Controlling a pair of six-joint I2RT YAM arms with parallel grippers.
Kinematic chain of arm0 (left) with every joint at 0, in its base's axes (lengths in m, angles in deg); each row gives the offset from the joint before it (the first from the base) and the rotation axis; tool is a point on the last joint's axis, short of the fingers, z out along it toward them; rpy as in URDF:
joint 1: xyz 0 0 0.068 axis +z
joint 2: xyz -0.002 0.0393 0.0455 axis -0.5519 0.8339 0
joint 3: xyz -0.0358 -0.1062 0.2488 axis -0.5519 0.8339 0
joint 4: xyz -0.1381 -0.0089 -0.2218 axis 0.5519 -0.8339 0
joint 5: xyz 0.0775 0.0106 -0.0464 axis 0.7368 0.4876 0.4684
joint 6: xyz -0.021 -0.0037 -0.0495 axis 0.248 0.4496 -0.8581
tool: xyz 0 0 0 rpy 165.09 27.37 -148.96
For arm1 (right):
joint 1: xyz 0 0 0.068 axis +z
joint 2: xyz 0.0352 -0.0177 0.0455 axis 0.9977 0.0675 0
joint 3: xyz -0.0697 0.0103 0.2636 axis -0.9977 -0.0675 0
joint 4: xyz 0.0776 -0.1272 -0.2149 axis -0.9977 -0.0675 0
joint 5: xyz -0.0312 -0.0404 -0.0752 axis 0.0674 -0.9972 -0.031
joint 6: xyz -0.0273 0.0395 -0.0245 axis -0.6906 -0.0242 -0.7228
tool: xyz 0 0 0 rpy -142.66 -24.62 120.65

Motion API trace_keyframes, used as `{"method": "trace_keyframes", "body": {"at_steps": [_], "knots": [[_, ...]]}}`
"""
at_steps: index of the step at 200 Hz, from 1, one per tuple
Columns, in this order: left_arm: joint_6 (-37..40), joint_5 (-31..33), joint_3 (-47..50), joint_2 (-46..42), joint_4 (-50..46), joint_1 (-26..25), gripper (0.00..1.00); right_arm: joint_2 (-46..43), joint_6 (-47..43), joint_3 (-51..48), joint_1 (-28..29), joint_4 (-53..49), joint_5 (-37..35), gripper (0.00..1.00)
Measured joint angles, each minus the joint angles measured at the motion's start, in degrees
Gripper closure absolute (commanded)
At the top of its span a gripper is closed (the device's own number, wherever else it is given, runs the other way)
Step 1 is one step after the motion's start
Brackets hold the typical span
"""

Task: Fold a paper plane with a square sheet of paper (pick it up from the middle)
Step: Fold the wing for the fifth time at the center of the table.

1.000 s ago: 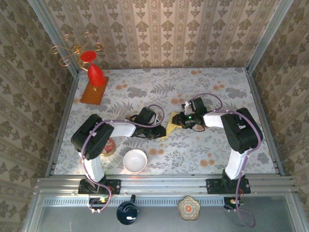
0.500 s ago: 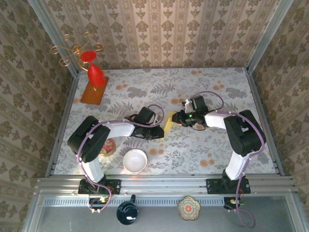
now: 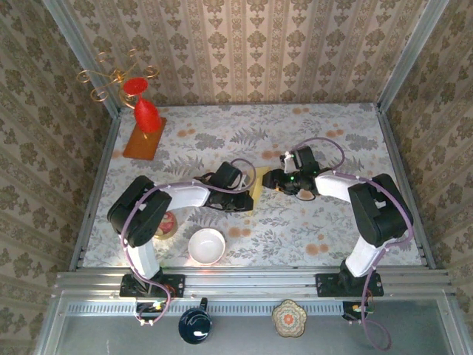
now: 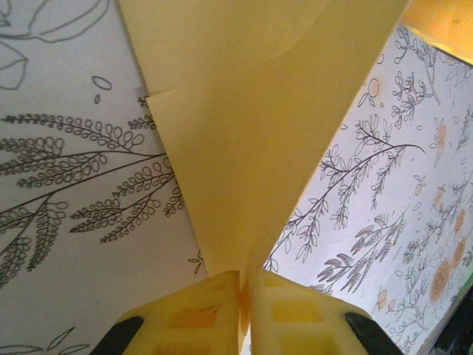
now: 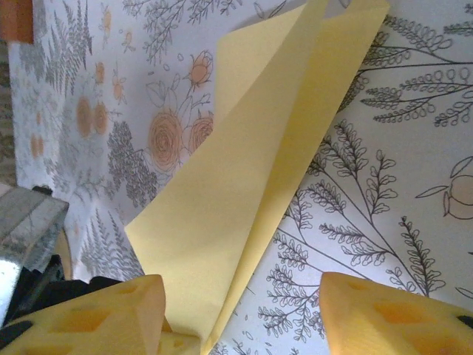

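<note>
The paper plane [image 4: 251, 140], pinched at its tip between the left gripper's [image 4: 244, 292] fingers, wants a steady hold so the right gripper [image 5: 240, 307], fingers apart, can draw clear without snagging.

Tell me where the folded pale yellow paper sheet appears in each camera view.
Top external: folded pale yellow paper sheet at mid-table.
Left wrist: the sheet at centre, tapering down to the bottom edge.
Right wrist: the sheet running from bottom left to top right.
Shared landmark: floral-print tablecloth beneath it.
</note>
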Motion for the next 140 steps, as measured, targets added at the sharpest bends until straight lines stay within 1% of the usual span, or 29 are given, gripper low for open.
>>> {"method": "trace_keyframes", "body": {"at_steps": [51,102,140], "knots": [[0.1,0.0,0.0,0.2,0.1,0.0,0.89,1.3,-3.2,1.5,2.4,-2.6,-2.4,0.37],[0.1,0.0,1.1,0.5,2.3,0.0,0.89,5.4,-5.3,5.8,2.9,-4.4,-3.7,0.38],[0.6,0.1,1.6,0.7,3.0,0.0,0.9,6.5,-5.9,7.4,3.6,-6.4,-5.7,0.39]]}}
